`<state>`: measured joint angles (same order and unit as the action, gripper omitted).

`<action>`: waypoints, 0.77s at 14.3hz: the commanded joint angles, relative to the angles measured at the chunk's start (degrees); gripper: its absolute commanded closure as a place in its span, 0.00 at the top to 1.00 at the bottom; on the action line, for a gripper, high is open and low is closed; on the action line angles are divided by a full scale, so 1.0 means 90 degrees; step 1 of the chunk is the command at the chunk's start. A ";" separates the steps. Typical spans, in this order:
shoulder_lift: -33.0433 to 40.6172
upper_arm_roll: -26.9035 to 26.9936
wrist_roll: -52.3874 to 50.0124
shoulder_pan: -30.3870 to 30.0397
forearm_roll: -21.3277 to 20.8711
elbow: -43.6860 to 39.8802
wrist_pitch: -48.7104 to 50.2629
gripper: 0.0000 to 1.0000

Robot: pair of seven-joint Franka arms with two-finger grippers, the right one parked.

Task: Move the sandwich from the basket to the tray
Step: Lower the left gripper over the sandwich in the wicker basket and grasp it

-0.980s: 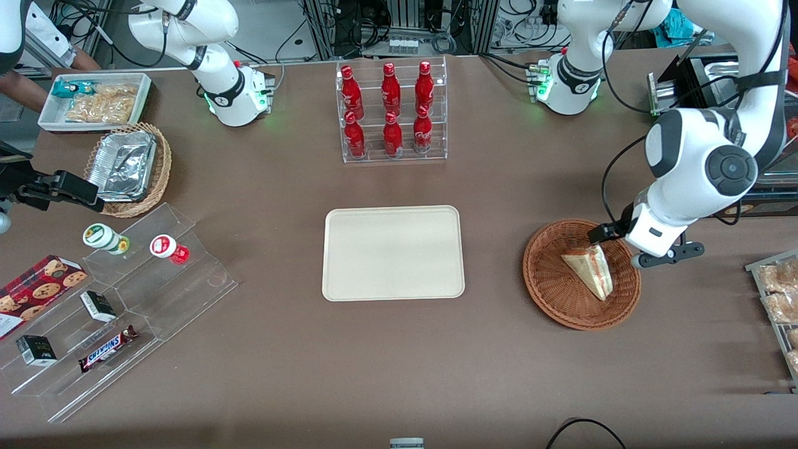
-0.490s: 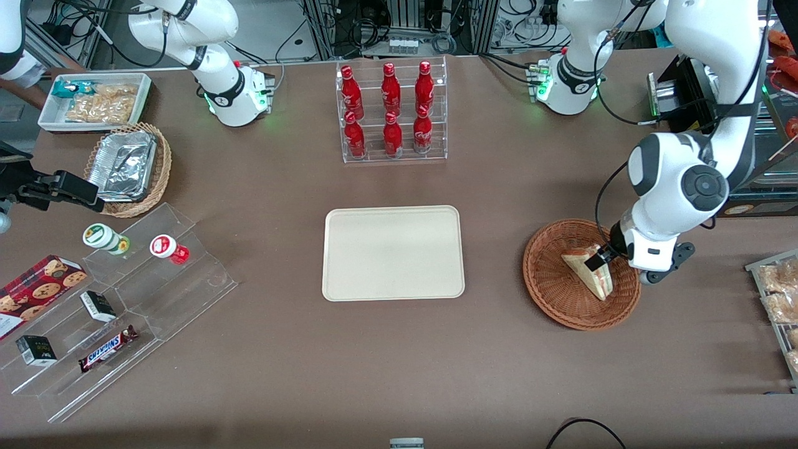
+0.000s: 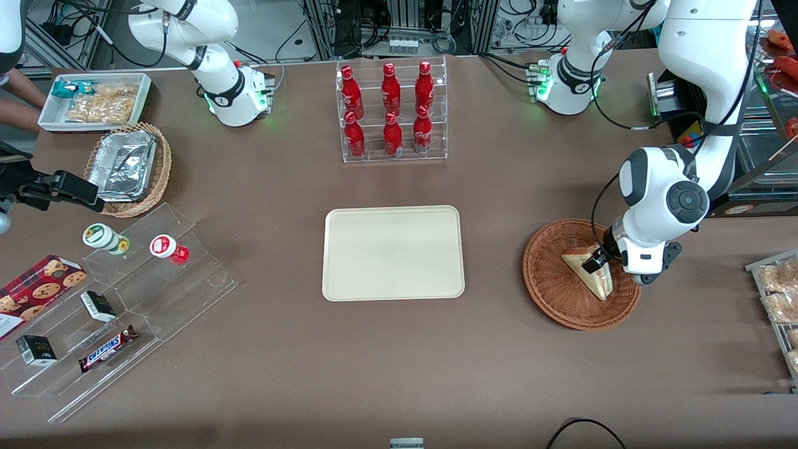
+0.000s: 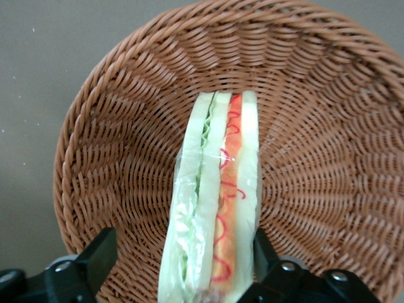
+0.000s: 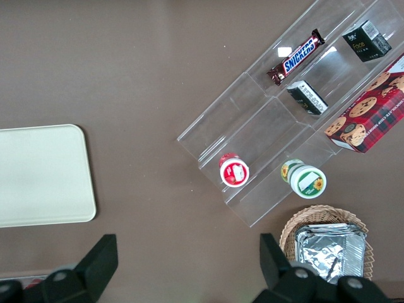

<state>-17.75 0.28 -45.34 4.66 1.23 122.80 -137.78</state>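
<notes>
The sandwich [image 3: 591, 276] is a wrapped white-bread wedge with red and green filling. It lies in the round reddish-brown wicker basket [image 3: 552, 293] toward the working arm's end of the table. My left gripper [image 3: 596, 262] is just above the basket, open, with one finger on either side of the sandwich. In the left wrist view the gripper [image 4: 183, 240] straddles the sandwich [image 4: 218, 208]; one finger [image 4: 260, 243] is near the wrap, the other finger [image 4: 101, 252] stands apart over the basket [image 4: 113, 158]. The cream tray [image 3: 393, 252] lies bare at the table's middle.
A clear rack of red bottles [image 3: 391, 112] stands farther from the front camera than the tray. A rack of bagged snacks [image 3: 779, 299] is at the working arm's table edge. A clear stepped shelf with snacks [image 3: 118, 299], a foil-container basket [image 3: 128, 168] and a white bin [image 3: 96, 100] lie toward the parked arm's end.
My left gripper has come down toward the basket and shifted over the sandwich, so its fingers now stand on both sides of it. The sandwich has not moved.
</notes>
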 commanded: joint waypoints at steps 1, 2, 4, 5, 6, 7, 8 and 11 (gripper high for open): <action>-0.0098 -0.0031 -0.0147 -0.0010 0.0098 -0.0041 -0.0131 0.31; -0.0089 -0.0031 -0.0234 -0.0001 0.0204 -0.0051 -0.0121 0.16; -0.0089 -0.0031 -0.0342 0.0000 0.0244 -0.0245 -0.0033 0.09; -0.0089 -0.0031 -0.0323 0.0009 0.0244 -0.0343 0.0064 0.08; -0.0069 -0.0040 -0.0275 0.0019 0.0235 -0.0556 0.0355 0.08; -0.0060 -0.0050 -0.0226 0.0029 0.0215 -0.0810 0.0744 0.08; -0.0069 -0.0070 -0.0109 0.0067 0.0215 -0.1083 0.1135 0.08; -0.0050 -0.0099 0.1233 0.0428 0.0205 -0.1349 0.1549 0.09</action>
<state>-18.34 -0.60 -41.30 6.45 2.79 112.29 -125.88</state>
